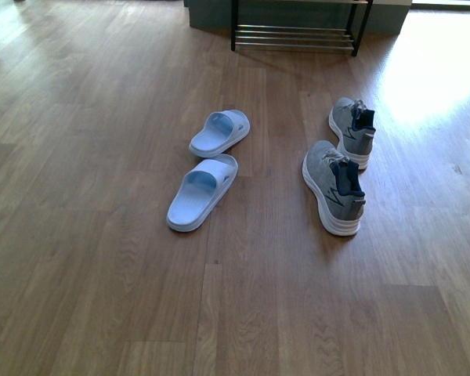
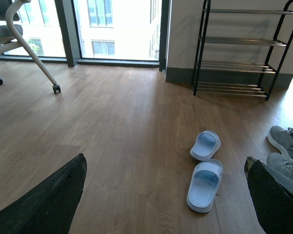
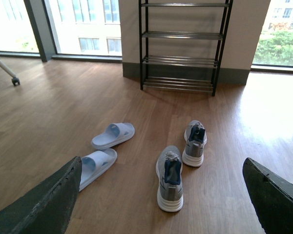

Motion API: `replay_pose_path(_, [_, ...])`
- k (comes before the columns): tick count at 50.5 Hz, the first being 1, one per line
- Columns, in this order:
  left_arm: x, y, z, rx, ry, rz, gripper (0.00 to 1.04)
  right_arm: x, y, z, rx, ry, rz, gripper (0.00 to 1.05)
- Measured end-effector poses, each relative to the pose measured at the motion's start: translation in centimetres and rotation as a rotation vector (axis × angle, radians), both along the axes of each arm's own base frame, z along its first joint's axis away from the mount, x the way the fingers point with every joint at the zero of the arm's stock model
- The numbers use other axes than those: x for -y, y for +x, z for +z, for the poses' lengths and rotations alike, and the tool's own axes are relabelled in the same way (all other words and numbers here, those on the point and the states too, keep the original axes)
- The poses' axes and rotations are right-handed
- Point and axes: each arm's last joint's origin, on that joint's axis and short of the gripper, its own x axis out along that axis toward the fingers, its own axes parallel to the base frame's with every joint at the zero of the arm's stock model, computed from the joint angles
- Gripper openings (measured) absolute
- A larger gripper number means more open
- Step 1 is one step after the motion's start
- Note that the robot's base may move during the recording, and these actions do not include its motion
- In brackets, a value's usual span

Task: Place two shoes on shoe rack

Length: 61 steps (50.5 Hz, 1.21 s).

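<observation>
Two grey knit shoes with white soles and navy lining stand on the wood floor, the nearer shoe [image 1: 334, 186] [image 3: 170, 177] and the farther shoe [image 1: 352, 130] [image 3: 195, 142], toes toward the shoe rack [image 1: 295, 35] [image 3: 181, 48] [image 2: 239, 48] against the far wall. In the left wrist view both shoes [image 2: 287, 146] show at the edge of the picture. My right gripper [image 3: 161, 195] is open, its dark fingers [image 3: 49, 204] wide apart, with the nearer shoe ahead between them. Well short of the slippers, my left gripper [image 2: 166, 195] is open over bare floor. Neither arm shows in the front view.
A pair of pale blue slippers [image 1: 207, 168] [image 2: 205, 175] [image 3: 105, 146] lies left of the shoes. An office chair's leg and castor [image 2: 55, 88] stand far left by the windows. Bare wood floor lies between the shoes and the rack.
</observation>
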Motion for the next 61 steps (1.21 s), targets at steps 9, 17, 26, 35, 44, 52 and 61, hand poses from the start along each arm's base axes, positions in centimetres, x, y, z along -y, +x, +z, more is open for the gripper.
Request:
replay_pose_path(9, [-0.01,0.0,0.0,0.0,0.0,0.003,0.95,-0.01,0.0,0.0,0.0,0.0,0.003,0.95])
replay_pose_path(17, [-0.01,0.0,0.0,0.0,0.0,0.002,0.95,-0.01,0.0,0.0,0.0,0.0,0.003,0.95])
replay_pose_path(26, [0.0,0.0,0.0,0.0,0.0,-0.001,0.95,0.01,0.0,0.0,0.0,0.0,-0.002,0.95])
replay_pose_path(35, [0.0,0.0,0.0,0.0,0.0,-0.001,0.95,0.01,-0.01,0.01,0.001,0.0,-0.002,0.95])
replay_pose_path(44, [0.0,0.0,0.0,0.0,0.0,0.0,0.95,0.0,0.0,0.0,0.0,0.0,-0.001,0.95])
replay_pose_path(52, [0.0,0.0,0.0,0.0,0.0,0.0,0.95,0.0,0.0,0.0,0.0,0.0,0.0,0.95])
replay_pose_path(61, [0.0,0.0,0.0,0.0,0.0,0.0,0.95,0.0,0.0,0.0,0.0,0.0,0.0,0.95])
